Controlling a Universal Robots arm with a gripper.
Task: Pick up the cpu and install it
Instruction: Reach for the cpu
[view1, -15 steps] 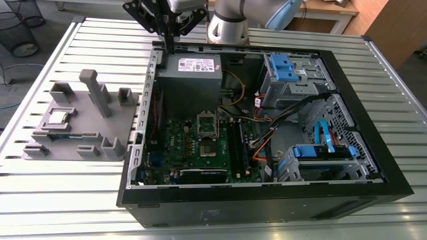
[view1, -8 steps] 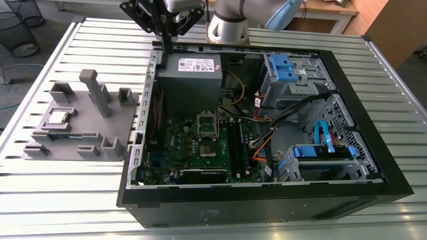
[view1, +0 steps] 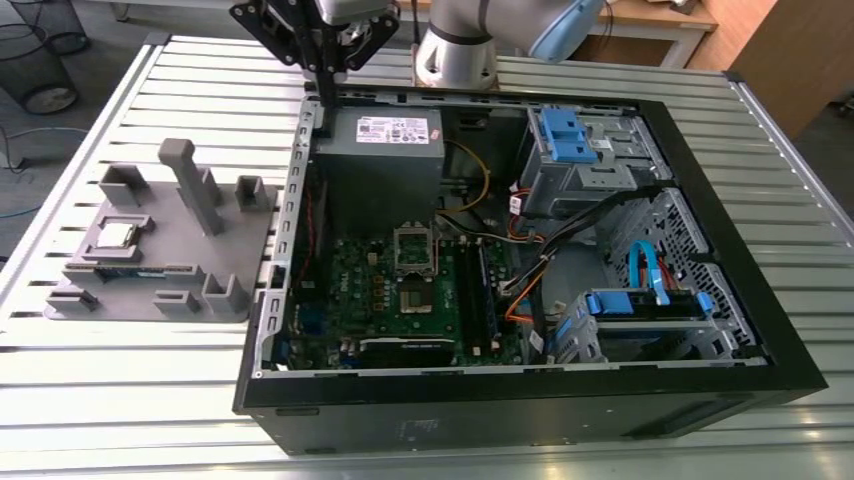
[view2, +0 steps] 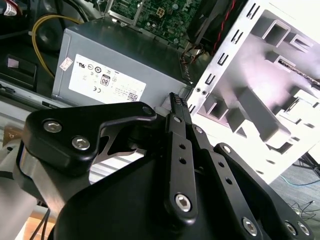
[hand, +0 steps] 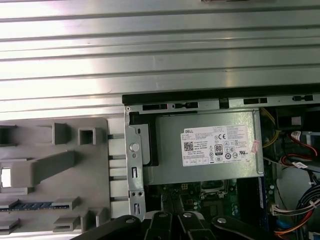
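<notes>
My gripper (view1: 324, 95) hangs over the far corner of the open case (view1: 767, 300), above the wall that faces the tray (view1: 240, 240). Its fingers are pressed together and hold nothing. In both wrist views the fingers (view2: 176, 100) (hand: 172, 200) point down past the edge of the power supply (view1: 380, 135), which fills that corner just inside the wall. The cpu (view1: 120, 235) lies flat in a shallow recess of the tray, near the tray's edge on the exterior view's left and well apart from me. The memory stick (view1: 127, 270) lies in a slot just beside it, toward the tray's near edge. The tray sits on the slatted table (view1: 134, 400), close to the table's edge on the exterior view's left. A narrow strip of bare slats separates it from the case wall. Several upright posts rise from the tray, the tallest (view1: 187, 185) between the cpu and the case; the space above the cpu is unobstructed. Inside the case the socket (view1: 414, 250) sits on the motherboard (view1: 387, 300), just beyond the near edge of the power supply, with the air above it free. Cables and drive bays crowd the side toward the exterior view's right. The far and near edges of the table carry bare slats.
</notes>
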